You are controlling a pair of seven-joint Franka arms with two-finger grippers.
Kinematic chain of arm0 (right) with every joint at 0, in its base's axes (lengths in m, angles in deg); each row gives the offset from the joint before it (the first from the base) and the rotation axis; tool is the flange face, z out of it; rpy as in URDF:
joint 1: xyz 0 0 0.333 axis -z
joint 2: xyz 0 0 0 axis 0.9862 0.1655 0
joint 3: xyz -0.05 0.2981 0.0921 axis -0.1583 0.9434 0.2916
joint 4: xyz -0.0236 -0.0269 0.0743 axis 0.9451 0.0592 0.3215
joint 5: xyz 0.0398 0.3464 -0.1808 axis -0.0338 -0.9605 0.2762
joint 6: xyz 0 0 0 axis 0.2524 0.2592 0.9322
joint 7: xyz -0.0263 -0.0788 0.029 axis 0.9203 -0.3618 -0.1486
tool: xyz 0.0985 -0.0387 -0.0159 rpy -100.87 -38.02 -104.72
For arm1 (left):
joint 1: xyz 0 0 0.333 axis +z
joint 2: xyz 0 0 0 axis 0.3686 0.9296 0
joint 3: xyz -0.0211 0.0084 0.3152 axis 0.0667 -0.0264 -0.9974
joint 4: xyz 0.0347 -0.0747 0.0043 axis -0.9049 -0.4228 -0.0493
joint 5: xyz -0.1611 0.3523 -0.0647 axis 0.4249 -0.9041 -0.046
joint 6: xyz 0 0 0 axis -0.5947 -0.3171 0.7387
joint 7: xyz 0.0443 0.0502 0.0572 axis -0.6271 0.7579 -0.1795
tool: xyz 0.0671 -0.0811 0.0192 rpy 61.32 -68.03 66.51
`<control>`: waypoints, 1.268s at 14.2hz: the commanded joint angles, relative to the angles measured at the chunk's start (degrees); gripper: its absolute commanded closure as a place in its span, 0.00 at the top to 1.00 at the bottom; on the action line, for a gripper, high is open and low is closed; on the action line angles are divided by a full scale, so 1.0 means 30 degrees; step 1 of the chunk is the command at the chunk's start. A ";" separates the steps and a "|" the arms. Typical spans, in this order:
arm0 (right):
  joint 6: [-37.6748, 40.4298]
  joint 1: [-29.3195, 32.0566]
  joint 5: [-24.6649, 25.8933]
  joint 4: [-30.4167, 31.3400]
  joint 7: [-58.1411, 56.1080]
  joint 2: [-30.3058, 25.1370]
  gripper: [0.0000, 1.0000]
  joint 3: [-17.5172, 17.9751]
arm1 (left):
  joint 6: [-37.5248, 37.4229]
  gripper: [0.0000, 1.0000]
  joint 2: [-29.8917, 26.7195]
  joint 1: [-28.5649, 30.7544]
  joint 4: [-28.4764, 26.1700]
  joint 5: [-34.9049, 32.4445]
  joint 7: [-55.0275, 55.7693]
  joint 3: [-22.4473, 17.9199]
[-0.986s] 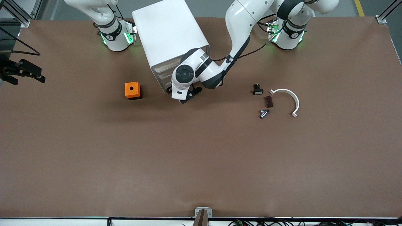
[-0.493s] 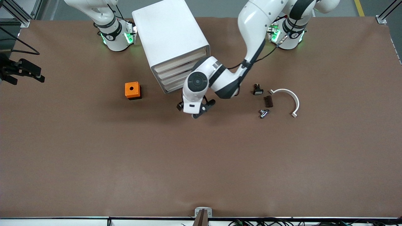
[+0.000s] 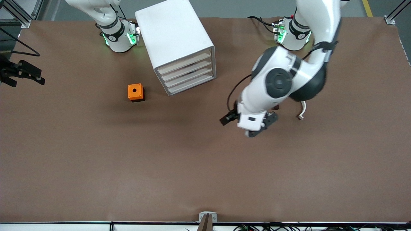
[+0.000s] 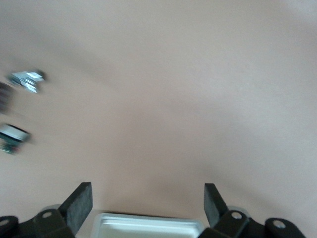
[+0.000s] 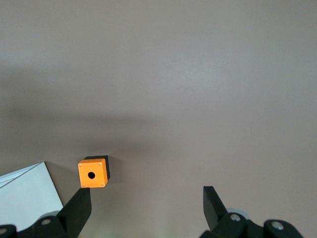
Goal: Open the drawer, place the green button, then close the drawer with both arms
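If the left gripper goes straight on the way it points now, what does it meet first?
Most likely only the bare brown table. The left gripper points down with its fingers open, and nothing lies between them. The small metal part lies off to one side, though depth is unclear.

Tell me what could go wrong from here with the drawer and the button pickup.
1. The drawer looks shut, yet the open left gripper is over the table by the small parts. A button picked now may have nowhere to go.
2. Those parts lie close together and the left arm hides them from the front, so the fingers could catch the wrong one.
The right gripper waits open at the right arm's end of the table.
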 commanded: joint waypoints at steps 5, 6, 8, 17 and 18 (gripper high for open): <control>-0.0281 0.0125 0.0397 0.0606 -0.0058 -0.0595 1.00 0.0206 | -0.5179 0.99 -0.2896 0.4182 -0.0762 -0.0474 -0.7980 0.0107; -0.0310 0.0096 0.0514 0.0606 -0.0058 -0.0595 1.00 0.0206 | -0.5764 0.99 -0.3247 0.4942 -0.0791 -0.0474 -0.8945 0.0107; -0.0310 0.0124 0.0515 0.0577 -0.0058 -0.0595 1.00 0.0206 | -0.6615 0.99 -0.3834 0.6116 -0.0850 -0.0474 -1.1112 0.0107; -0.0340 0.0183 0.0574 0.0606 -0.0087 -0.0565 1.00 0.0206 | -0.5775 1.00 -1.0247 0.7821 -0.7493 -0.1734 -1.9994 -0.3023; -0.0340 0.0183 0.0574 0.0577 -0.0087 -0.0565 1.00 0.0206 | -0.5074 1.00 -1.0920 0.8111 -0.8284 -0.1705 -2.0145 -0.3114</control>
